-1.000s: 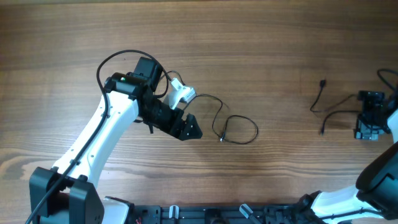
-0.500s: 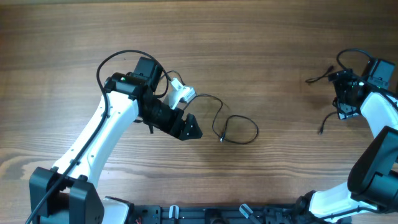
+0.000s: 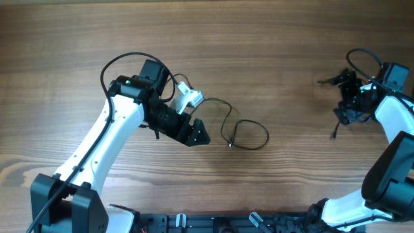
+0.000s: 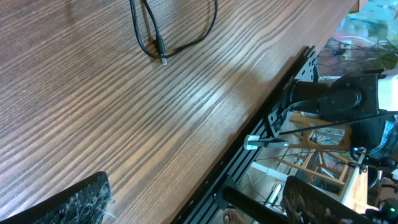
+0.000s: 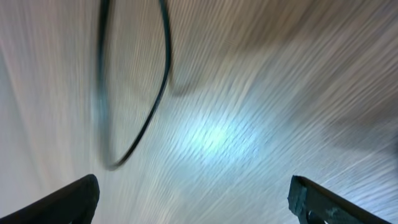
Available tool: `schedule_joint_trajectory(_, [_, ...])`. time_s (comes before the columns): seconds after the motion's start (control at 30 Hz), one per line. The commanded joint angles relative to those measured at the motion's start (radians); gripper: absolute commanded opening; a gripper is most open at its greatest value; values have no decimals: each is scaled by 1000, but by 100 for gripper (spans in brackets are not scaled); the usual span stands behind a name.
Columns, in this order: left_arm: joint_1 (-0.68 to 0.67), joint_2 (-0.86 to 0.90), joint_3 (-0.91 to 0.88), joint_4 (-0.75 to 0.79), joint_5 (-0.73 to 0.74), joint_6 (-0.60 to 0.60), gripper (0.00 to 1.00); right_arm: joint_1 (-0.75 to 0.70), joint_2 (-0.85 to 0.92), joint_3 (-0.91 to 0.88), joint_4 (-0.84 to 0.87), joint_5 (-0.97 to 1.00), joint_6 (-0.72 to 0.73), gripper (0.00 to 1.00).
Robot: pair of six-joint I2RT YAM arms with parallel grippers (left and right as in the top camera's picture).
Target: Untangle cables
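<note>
Your right gripper point(image 3: 350, 97) has swung up the surface point(image 3: 259, 39), dragging one cable point(image 5: 166, 68) along; jaws splayed, nothing between. Left gripper point(image 3: 195, 133) unmoved, jaws released too, 2nd cable point(image 3: 266, 136) looped mid-surface just beside. Step: spreading cables apart. Next: regrip rt cable, lay it straight.

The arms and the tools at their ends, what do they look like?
The left arm and the right arm both have smooth white links with black joints. A thick black cable loops over the left arm near a small green light. The left tool and the right tool each end in two dark fingers.
</note>
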Motion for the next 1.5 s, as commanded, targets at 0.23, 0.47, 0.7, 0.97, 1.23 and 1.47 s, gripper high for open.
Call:
schedule_joint_trajectory(0.23, [-4,6,-5,18,-3,6,91,13,6,1,243,-158,-92,100])
schedule_joint_trajectory(0.47, [-4,6,-5,19,-3,6,92,13,6,0,228,88,-35,100])
schedule_joint_trajectory(0.7, [-4,6,-5,31,-3,6,96,13,6,0,162,179,-13,100])
schedule_joint_trajectory(0.97, [-4,6,-5,64,-2,5,97,13,6,0,267,410,-10,13])
schedule_joint_trajectory(1.23, [-4,6,-5,64,-3,5,97,-50,-152,1,393,410,-12,4])
schedule_joint_trajectory(1.47, [-4,6,-5,64,-3,6,98,-405,-428,1,632,736,-14,4])
